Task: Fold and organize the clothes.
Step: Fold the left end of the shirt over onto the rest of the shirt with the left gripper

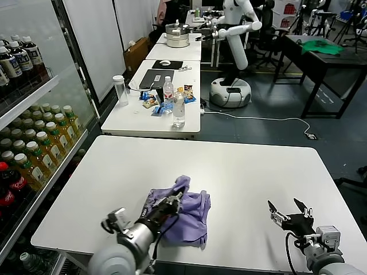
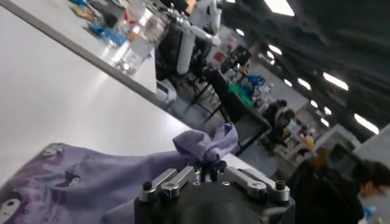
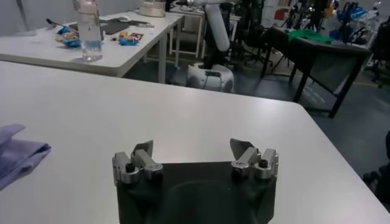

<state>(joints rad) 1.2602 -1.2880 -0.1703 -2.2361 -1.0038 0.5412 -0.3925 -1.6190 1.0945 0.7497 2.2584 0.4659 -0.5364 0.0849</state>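
A lavender T-shirt [image 1: 186, 212] lies crumpled near the front edge of the white table [image 1: 246, 172], with a raised fold at its far side. My left gripper [image 1: 171, 201] is shut on a bunch of the shirt's fabric [image 2: 204, 146] and holds it lifted above the rest of the garment. Small dark printed marks show on the shirt in the left wrist view [image 2: 67, 180]. My right gripper [image 1: 287, 209] is open and empty, low over the bare table at the front right. The shirt's edge shows in the right wrist view [image 3: 18, 152], well apart from that gripper [image 3: 194, 149].
A second white table [image 1: 160, 109] behind holds water bottles [image 1: 178, 109], a clear cup, snacks and a laptop. A drinks shelf [image 1: 34, 143] stands at the left. A black table with a green cloth [image 1: 324, 47] stands at the back right, and another white robot [image 1: 232, 34] at the back.
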